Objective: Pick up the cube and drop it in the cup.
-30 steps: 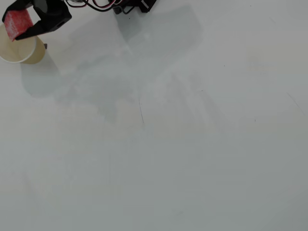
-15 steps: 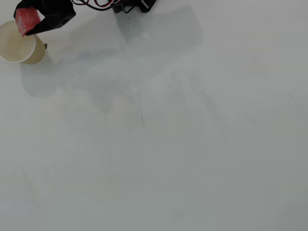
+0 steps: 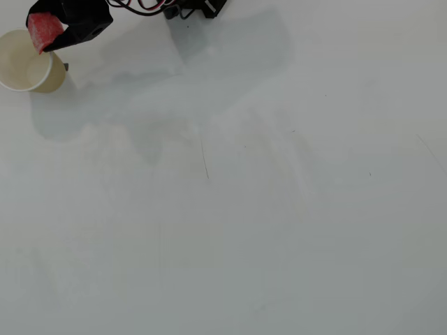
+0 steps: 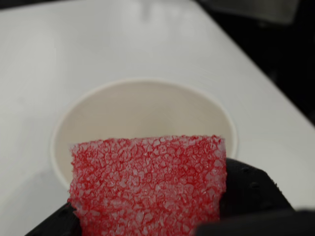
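Note:
The red speckled cube (image 3: 44, 30) (image 4: 147, 184) is held in my black gripper (image 3: 49, 33) (image 4: 147, 216), which is shut on it at the top left of the overhead view. It hangs just over the right rim of the cream paper cup (image 3: 17, 66). In the wrist view the cube fills the lower middle, black fingers (image 4: 248, 189) hug its sides, and the cup (image 4: 142, 110) opens right behind it with a pale inside.
The white table (image 3: 244, 209) stretches wide to the right and below. Wires and a dark part of the arm (image 3: 192, 7) sit at the top edge. A tiny dark speck (image 3: 66, 66) lies beside the cup. The table's far edge and dark floor (image 4: 275, 59) show in the wrist view.
The gripper with the cube has moved down and to the right, from over the cup's mouth to its right rim. The cup has not moved.

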You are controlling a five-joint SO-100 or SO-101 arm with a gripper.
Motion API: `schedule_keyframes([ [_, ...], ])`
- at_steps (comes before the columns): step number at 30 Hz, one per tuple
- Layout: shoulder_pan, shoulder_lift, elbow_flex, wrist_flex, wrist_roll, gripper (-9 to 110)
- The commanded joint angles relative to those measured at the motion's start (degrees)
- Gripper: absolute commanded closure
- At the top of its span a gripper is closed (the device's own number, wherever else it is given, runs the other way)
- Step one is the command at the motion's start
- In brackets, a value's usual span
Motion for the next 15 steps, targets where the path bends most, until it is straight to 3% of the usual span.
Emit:
schedule_keyframes([
  [1,-2.2,0.4,-4.0,-1.0,-0.8,102],
  [15,-5.4,-13.4,-11.3,-8.4,-0.8,102],
])
